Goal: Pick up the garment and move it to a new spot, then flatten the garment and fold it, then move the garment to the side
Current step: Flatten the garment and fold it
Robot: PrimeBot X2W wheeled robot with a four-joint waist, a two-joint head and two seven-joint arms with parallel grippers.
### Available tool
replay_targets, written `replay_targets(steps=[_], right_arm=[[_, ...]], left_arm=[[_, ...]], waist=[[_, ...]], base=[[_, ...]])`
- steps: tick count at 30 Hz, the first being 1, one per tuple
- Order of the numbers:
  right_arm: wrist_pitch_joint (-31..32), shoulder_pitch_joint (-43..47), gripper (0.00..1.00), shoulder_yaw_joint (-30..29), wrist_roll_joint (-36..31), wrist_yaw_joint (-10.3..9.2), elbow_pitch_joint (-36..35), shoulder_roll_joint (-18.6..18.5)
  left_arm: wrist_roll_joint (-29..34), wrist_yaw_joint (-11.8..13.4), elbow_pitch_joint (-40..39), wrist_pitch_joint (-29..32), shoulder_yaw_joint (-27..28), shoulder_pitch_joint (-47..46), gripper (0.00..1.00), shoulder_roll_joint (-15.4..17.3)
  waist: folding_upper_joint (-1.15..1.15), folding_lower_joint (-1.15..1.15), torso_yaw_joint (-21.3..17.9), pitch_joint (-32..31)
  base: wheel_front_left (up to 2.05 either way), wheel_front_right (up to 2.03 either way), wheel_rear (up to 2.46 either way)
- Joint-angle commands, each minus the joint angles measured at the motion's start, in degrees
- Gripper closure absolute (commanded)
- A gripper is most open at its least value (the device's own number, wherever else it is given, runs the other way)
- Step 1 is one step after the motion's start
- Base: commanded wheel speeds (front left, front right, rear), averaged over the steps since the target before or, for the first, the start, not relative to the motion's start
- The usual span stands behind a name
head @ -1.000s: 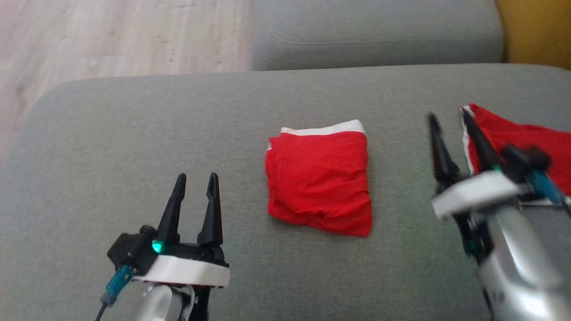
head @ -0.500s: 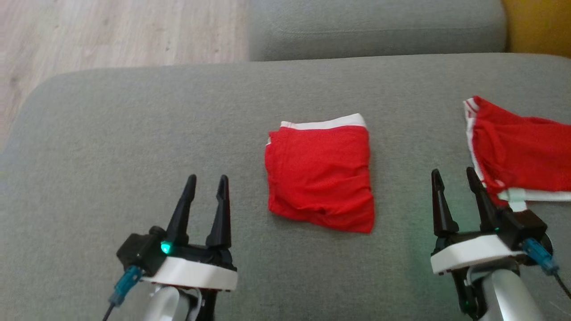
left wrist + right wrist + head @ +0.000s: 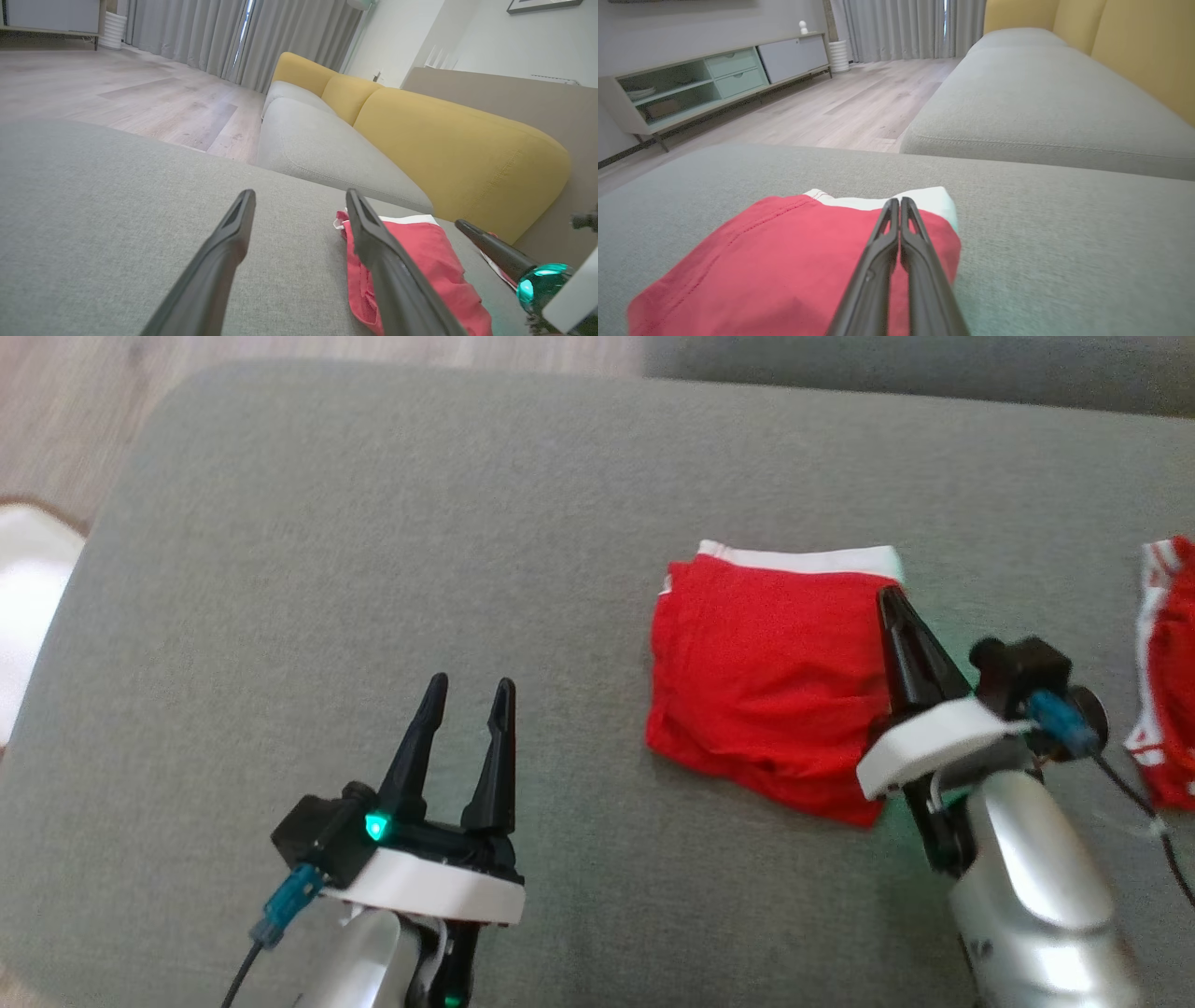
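Grey cushion (image 3: 373, 569) fills the near ground, and both arms work over it. Nearest, on the left, the left gripper (image 3: 471, 683) hovers over bare fabric with its jaws wide and nothing between them, well apart from the garment (image 3: 766, 672).

To the right, the right gripper (image 3: 887, 597) has its two fingers pressed tight together. In the right wrist view they lie low over the garment's right part, tips by the white waistband (image 3: 924, 198), with no cloth between them. Whether they touch the cloth I cannot tell.

The garment lies mid-right on the cushion as a neat red square, waistband along its far edge. It looks folded, so the step in hand is likely the last one, moving it to the side. Closed fingers suggest a push or slide rather than a pinch. The next move calls for low, even pressure so the fold does not open or bunch.

At the far right edge lies a second garment (image 3: 1172, 709), loose and unfolded, apart from the first.

No container sits on the cushion. Farther off come a far cushion (image 3: 1041, 93), the wooden floor (image 3: 859, 102) and a low cabinet (image 3: 714, 74) — its open shelves hold a few things too small to name.
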Motion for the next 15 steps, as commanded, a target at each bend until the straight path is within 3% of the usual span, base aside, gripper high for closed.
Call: replay_targets(steps=[1,10,15], right_arm=[[0.0,-3.1,1.0,1.0,-0.3,-0.04,0.1,-0.3],[1.0,-13.6,1.0,-2.2,-2.7,-0.04,20.5,-1.2],[-2.9,-17.1,1.0,1.0,-1.5,-0.04,23.5,-0.3]], left_arm=[[-0.6,0.1,-1.9,-0.5,1.4,-2.1,0.0,0.1],[-1.3,0.8,-1.8,-0.5,0.3,-3.4,0.0,0.1],[-1.5,1.1,-1.3,-0.5,0.1,-3.8,0.0,0.1]], waist=[[0.0,-0.01,1.8,1.8],[0.0,-0.01,3.4,3.4],[0.0,-0.01,2.9,2.7]], base=[[0.0,0.0,0.0],[0.0,0.0,0.0],[0.0,0.0,0.0]])
